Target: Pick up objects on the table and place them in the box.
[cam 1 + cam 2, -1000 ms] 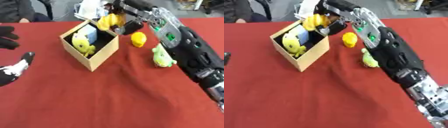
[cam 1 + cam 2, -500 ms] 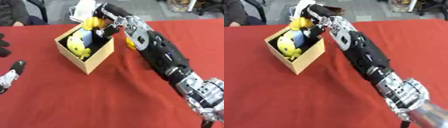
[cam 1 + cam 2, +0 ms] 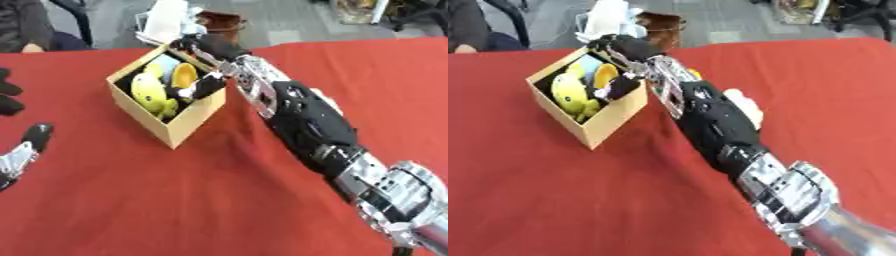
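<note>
Now your right hand reaches into the cardboard box, its fingers letting go of an orange-yellow toy. It already lies beside the yellow plush.

both head cams look down at the red tabletop from close up, sharing the box and right arm.

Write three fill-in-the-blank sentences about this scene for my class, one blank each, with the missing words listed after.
1. The box stands on a ____ tablecloth.
2. The right hand reaches over the open ____.
3. The toy lying inside is mostly ____.

Missing words: red; box; yellow
</note>
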{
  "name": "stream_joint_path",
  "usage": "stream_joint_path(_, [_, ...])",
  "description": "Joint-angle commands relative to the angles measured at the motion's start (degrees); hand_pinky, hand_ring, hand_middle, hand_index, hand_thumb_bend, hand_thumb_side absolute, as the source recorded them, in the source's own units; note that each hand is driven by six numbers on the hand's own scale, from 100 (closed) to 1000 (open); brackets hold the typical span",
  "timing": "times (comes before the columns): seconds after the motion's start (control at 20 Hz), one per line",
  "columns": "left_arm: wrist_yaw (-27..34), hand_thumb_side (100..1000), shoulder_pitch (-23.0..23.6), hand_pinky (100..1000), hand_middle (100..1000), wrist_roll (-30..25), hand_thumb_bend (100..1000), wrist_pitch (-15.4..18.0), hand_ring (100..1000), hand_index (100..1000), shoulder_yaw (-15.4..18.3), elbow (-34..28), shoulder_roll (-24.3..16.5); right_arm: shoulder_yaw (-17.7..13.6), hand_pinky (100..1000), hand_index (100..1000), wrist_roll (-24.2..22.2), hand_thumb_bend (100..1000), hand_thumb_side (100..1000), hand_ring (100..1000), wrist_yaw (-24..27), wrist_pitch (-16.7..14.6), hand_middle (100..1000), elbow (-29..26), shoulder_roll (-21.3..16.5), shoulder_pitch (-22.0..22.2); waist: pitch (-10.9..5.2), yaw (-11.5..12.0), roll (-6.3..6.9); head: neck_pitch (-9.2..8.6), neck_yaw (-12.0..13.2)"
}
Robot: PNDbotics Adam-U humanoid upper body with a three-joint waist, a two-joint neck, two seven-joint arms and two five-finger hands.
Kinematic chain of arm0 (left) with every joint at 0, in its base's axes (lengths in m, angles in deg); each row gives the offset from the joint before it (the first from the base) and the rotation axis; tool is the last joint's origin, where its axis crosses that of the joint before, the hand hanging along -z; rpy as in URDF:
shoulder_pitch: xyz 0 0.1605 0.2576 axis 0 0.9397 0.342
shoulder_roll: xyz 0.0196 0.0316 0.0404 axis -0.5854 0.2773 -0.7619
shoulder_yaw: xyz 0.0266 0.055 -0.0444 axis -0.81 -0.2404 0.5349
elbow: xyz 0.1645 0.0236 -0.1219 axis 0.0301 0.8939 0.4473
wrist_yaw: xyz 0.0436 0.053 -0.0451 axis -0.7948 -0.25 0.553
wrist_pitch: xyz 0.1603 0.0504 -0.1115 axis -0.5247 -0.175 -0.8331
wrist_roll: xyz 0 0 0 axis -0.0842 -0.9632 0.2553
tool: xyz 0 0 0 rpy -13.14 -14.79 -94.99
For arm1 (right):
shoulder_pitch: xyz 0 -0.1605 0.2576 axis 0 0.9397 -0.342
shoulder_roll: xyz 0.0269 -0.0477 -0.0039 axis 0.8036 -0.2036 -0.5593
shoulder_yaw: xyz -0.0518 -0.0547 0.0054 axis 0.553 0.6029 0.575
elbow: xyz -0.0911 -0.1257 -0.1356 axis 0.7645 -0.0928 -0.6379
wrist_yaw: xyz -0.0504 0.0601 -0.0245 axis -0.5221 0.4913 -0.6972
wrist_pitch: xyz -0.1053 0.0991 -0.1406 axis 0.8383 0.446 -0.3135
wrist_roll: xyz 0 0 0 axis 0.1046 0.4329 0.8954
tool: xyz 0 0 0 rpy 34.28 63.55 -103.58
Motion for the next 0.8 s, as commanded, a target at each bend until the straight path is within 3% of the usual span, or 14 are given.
stream_joint_path(0.05, [-0.1,263,-0.2,648,625,0.2,447,0.0,610,811,0.6,-1.2,-0.6,-0.8,745,930,0.1,439,451,790,-0.9,-1.4,814,-3.8,-1.5,-2.0,-0.09,-0.6,-0.51,-0.49,0.5])
stream_joint_path(0.2, [-0.4,266,0.5,648,625,0.5,448,-0.3,610,811,1.0,-1.2,-0.9,-0.4,737,926,-0.4,373,392,785,1.2,-2.7,801,-7.6,-4.7,-2.0,-0.01,-2.1,-0.58,-0.7,1.3])
stream_joint_path(0.3, [-0.7,267,1.0,648,625,0.9,448,-0.4,610,811,1.4,-1.2,-1.2,-0.1,737,925,-1.0,380,388,786,2.9,-2.9,801,-10.3,-7.3,-1.2,0.02,-3.4,-0.56,-0.73,2.1])
stream_joint_path(0.6, [-1.4,270,2.5,647,624,2.0,449,-1.2,609,810,2.5,-1.2,-2.0,0.9,734,926,-2.9,353,390,788,7.9,-2.2,803,-18.5,-15.3,4.6,0.03,-7.0,-0.69,-0.98,3.6])
stream_joint_path(0.65, [-1.5,271,2.8,647,624,2.2,454,-1.3,609,810,2.7,-1.1,-2.1,1.1,739,928,-3.3,371,338,796,8.7,-1.9,815,-19.7,-16.6,5.9,0.05,-7.6,-0.72,-0.98,4.0])
stream_joint_path(0.7, [-1.6,272,2.9,647,624,2.3,451,-1.4,609,810,2.8,-1.1,-2.3,1.2,742,929,-3.7,349,403,801,9.6,-1.5,824,-20.9,-18.0,7.2,0.06,-8.1,-0.73,-0.96,4.3])
stream_joint_path(0.8, [-1.7,272,3.1,647,624,2.6,452,-1.6,608,810,3.0,-1.1,-2.4,1.3,750,934,-4.8,343,417,812,11.2,-0.6,837,-22.6,-20.6,9.8,0.11,-8.8,-0.74,-1.01,4.7])
